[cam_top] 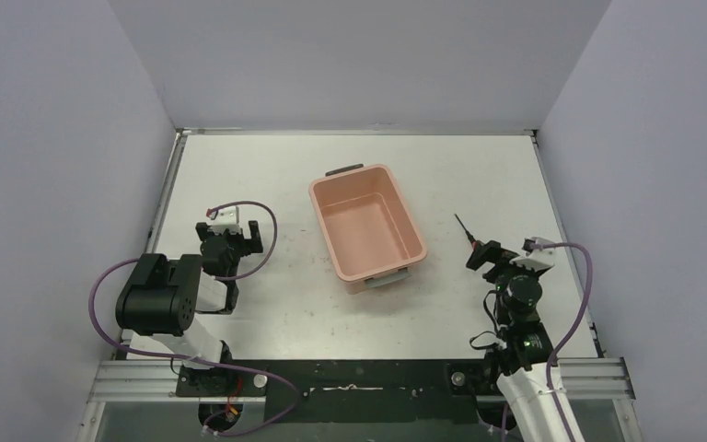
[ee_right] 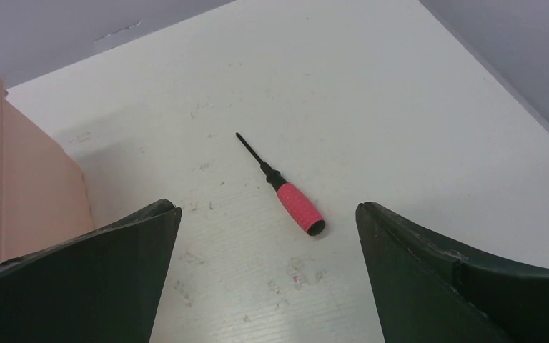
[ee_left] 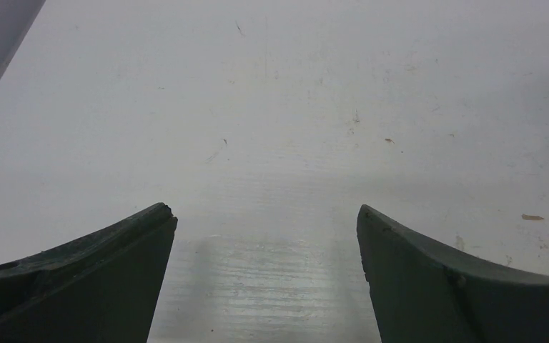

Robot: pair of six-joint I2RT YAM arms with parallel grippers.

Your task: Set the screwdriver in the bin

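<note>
The screwdriver [ee_right: 286, 189], with a thin black shaft and a short red handle, lies flat on the white table right of the bin; in the top view it [cam_top: 465, 230] shows just beyond my right gripper. The salmon-pink bin [cam_top: 365, 226] stands empty at the table's middle, and its wall [ee_right: 14, 179] shows at the left of the right wrist view. My right gripper [ee_right: 268, 211] is open, its fingers either side of the handle's near end, a little short of it. My left gripper [ee_left: 266, 214] is open and empty over bare table, left of the bin [cam_top: 230, 235].
Grey walls enclose the table on the left, the back and the right. The table's right edge [ee_right: 500, 93] runs well to the right of the screwdriver. Purple cables loop off both arms.
</note>
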